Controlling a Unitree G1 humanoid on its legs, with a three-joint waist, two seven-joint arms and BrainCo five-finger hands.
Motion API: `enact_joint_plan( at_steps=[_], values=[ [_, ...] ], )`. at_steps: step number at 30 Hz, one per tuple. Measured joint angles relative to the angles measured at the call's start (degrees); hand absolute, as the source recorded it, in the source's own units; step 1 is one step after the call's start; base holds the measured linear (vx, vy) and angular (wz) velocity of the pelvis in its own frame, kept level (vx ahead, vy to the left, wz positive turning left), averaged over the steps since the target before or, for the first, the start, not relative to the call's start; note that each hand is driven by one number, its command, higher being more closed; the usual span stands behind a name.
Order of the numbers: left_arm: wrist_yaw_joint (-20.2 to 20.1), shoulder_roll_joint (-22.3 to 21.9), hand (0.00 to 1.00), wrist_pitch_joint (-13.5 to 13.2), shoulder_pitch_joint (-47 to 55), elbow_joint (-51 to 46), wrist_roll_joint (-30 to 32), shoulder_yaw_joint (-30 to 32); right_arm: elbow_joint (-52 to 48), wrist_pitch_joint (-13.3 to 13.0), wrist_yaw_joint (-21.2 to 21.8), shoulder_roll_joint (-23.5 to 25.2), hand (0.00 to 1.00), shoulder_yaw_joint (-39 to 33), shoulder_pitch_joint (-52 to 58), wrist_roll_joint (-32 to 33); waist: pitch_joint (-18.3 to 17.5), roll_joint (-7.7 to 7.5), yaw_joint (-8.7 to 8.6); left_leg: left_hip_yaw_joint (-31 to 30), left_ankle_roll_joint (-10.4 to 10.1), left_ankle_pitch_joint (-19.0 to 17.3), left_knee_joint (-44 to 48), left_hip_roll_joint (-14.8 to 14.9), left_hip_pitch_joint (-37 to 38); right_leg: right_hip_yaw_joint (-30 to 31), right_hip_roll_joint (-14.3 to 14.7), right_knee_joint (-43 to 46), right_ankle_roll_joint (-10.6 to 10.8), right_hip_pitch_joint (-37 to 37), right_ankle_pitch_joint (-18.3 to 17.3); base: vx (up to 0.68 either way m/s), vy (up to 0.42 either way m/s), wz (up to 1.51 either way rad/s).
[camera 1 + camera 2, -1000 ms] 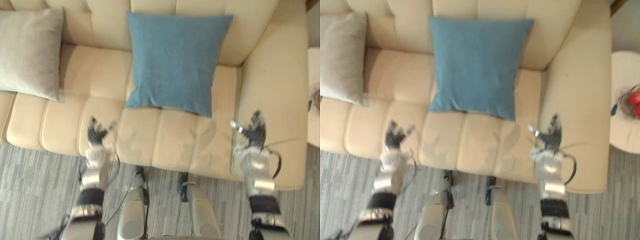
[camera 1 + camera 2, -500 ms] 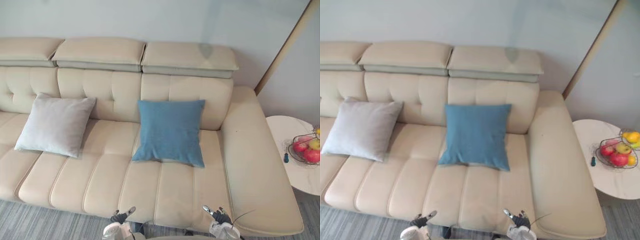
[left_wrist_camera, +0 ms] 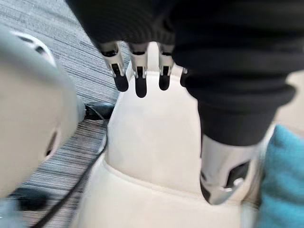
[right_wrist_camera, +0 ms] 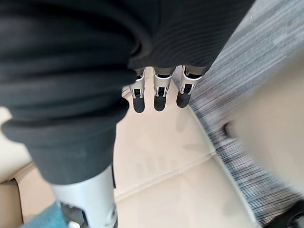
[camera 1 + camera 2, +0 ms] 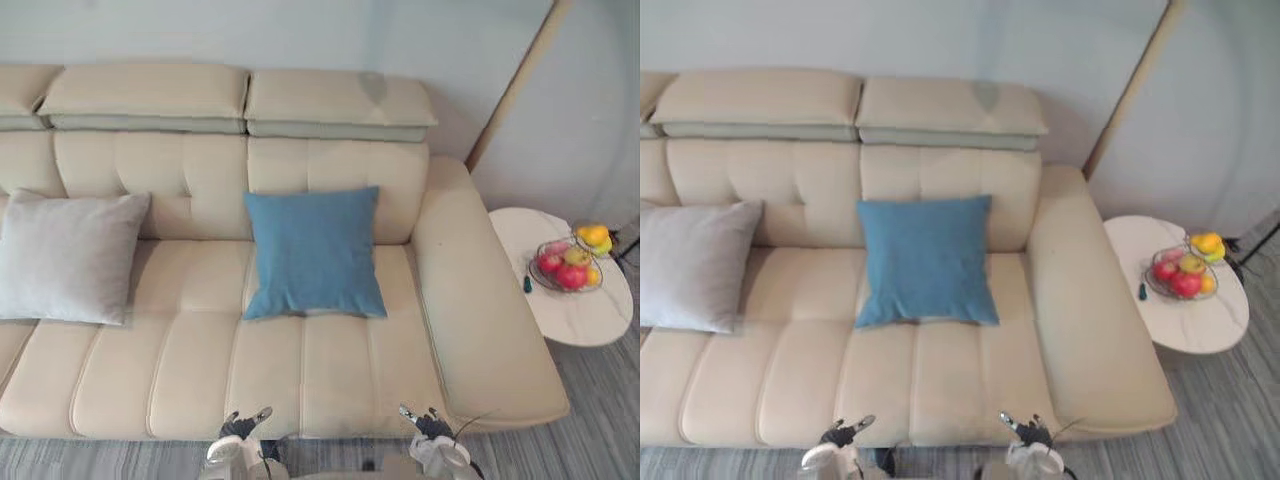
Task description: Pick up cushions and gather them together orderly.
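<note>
Cream sofa (image 5: 330, 360), blue cushion (image 5: 312, 252) propped at its back, grey cushion (image 5: 68, 255) set well apart leftward, left robot hand (image 5: 240, 428) and right robot hand (image 5: 430, 425) spread wide, nothing held.

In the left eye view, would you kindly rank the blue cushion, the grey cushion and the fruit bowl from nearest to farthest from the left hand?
1. Blue cushion, right end of the sofa, ahead of the left hand.
2. Grey cushion, farther toward the sofa's left end.
3. Fruit bowl, on the side table at far right.
</note>
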Motion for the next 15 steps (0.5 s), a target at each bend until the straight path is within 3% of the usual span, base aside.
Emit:
enact_joint_plan(
  at_steps=[1, 2, 4, 6, 7, 8, 10, 11, 12, 14, 15],
  values=[
    [0.1, 0.1, 0.0, -0.1, 0.0, -0.2, 0.0, 0.1, 0.0, 0.0, 0.0, 0.0, 0.0, 0.2, 0.0, 0.0, 0.0, -0.33, 0.05, -0.3, 0.0, 0.0, 0.8, -0.1, -0.8, 0.1, -0.5, -0.2, 0.2, 0.9, 0.2, -0.07, -0.234, 0.56],
    [0.7, 0.1, 0.0, -0.3, -0.3, -0.6, 0.0, 0.6, 0.1, 0.0, -0.1, 0.0, 0.0, 0.0, -0.6, 0.0, 0.0, -1.3, 0.34, -1.8, -0.1, 0.1, 3.2, 0.2, -3.1, 0.1, -0.7, -3.5, 2.1, 2.7, -1.3, -0.12, -0.25, 0.34],
    [1.0, -1.3, 0.0, -0.4, -0.6, -0.8, 0.0, 1.6, -0.1, -0.1, -0.3, -0.6, 0.0, -0.1, -1.8, -0.9, 0.9, 1.18, 1.43, -2.9, -0.5, 0.6, 5.1, 2.3, -5.1, -2.0, 1.8, -9.2, 1.3, 5.2, -3.8, -0.15, -0.249, 0.08],
    [1.6, -2.0, 0.0, -0.7, -0.8, -0.5, -0.1, -0.1, -0.2, -0.4, -1.1, -1.8, 0.0, 0.1, -3.0, -1.5, 1.5, 2.67, 2.99, -3.0, -2.1, 1.8, 7.5, 4.5, -8.6, -5.3, 3.1, -13.7, -0.5, 6.0, -8.9, -0.2, -0.277, -0.13],
    [1.8, -2.1, 0.0, -0.7, -1.0, -0.5, -0.1, -0.4, -0.3, -0.5, -1.2, -1.8, 0.0, 0.1, -3.4, -1.5, 1.8, 3.21, 2.95, -3.2, -2.6, 2.1, 7.7, 4.9, -9.2, -5.7, 3.6, -14.2, -0.9, 5.9, -9.5, -0.24, -0.24, -0.07],
    [2.1, -2.2, 0.0, -0.6, -1.3, -0.3, -0.1, -0.8, -0.3, -0.5, -1.8, -1.9, 0.0, 0.1, -3.9, -1.5, 2.8, 4.65, 2.84, -4.4, -3.2, 3.4, 7.7, 6.3, -10.2, -7.1, 5.1, -15.1, -1.8, 5.9, -10.0, -0.26, -0.205, -0.01],
    [2.1, -2.4, 0.0, -0.7, -1.4, -0.2, -0.1, -0.7, -0.2, -0.4, -2.5, -1.7, 0.0, 0.1, -3.7, -1.5, 3.6, 5.31, 2.65, -4.7, -3.4, 7.3, 6.4, 6.8, -10.0, -9.1, 5.9, -15.2, -2.9, 6.3, -10.6, -0.29, -0.197, 0.17],
    [2.1, -2.2, 0.0, -0.7, -1.3, -0.1, -0.1, -0.7, -0.1, -0.3, -3.0, -1.7, 0.0, 0.1, -2.4, -1.5, 4.2, 4.04, 2.01, -4.7, -2.7, 11.3, 3.7, 5.8, -9.2, -10.7, 4.9, -16.0, -3.2, 6.2, -10.5, -0.27, -0.157, 0.18],
    [2.1, -2.2, 0.0, -0.8, -1.9, -0.7, 0.0, 0.4, 0.1, -0.3, -3.1, -1.7, 0.0, 0.1, -1.9, -1.4, 4.3, 3.5, 2.33, -4.7, -2.4, 8.8, 6.5, 5.4, -9.3, -12.6, 3.9, -17.6, -6.2, 6.6, -10.5, -0.25, -0.131, 0.02],
    [2.1, -2.4, 0.0, -0.8, -1.8, -0.5, 0.0, 0.5, 0.3, -0.3, -3.1, -2.3, 0.0, 0.0, -2.0, -1.5, 4.4, 3.82, 2.49, -5.2, -1.6, 3.2, 11.7, 4.9, -9.5, -12.4, 3.6, -18.2, -7.2, 6.2, -9.8, -0.18, -0.024, -0.19],
    [2.1, -2.5, 0.0, -0.8, -1.8, -0.2, -0.1, 0.5, 1.1, 0.0, -3.1, -2.4, 0.0, 0.0, -1.8, -1.6, 4.5, 3.41, 2.33, -6.2, -1.5, -1.5, 16.7, 3.6, -9.0, -12.1, 2.8, -18.4, -7.2, 6.0, -9.0, -0.24, 0.077, -0.11]
  ],
)
